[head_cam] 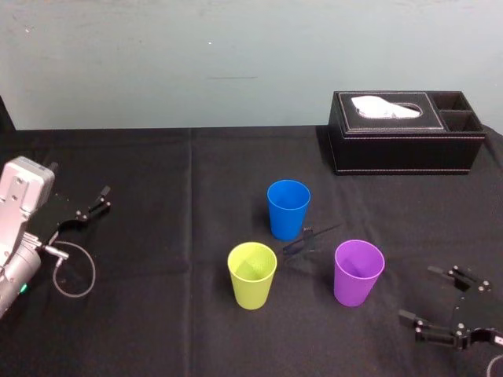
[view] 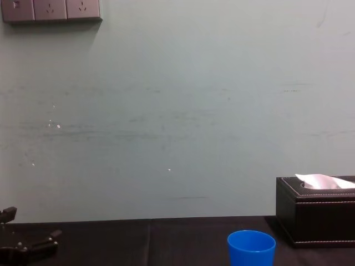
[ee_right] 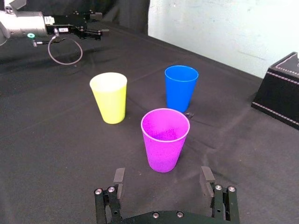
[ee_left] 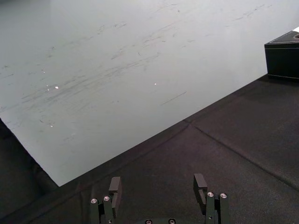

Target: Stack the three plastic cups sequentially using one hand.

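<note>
Three plastic cups stand upright and apart on the black cloth. The blue cup (head_cam: 288,208) (view: 251,248) is farthest back, the yellow-green cup (head_cam: 251,275) front left, the purple cup (head_cam: 358,272) front right. My right gripper (head_cam: 420,294) hovers low at the front right, open and empty, a short way from the purple cup. In the right wrist view its fingers (ee_right: 119,176) flank the space just before the purple cup (ee_right: 166,140), with the yellow-green cup (ee_right: 110,98) and blue cup (ee_right: 181,88) behind. My left gripper (head_cam: 98,200) (ee_left: 159,184) rests open at the far left.
A black leather tissue box (head_cam: 405,133) (view: 316,213) stands at the back right by the wall. A small thin dark object (head_cam: 306,239) lies on the cloth between the cups. A cable loop (head_cam: 75,271) hangs by the left arm.
</note>
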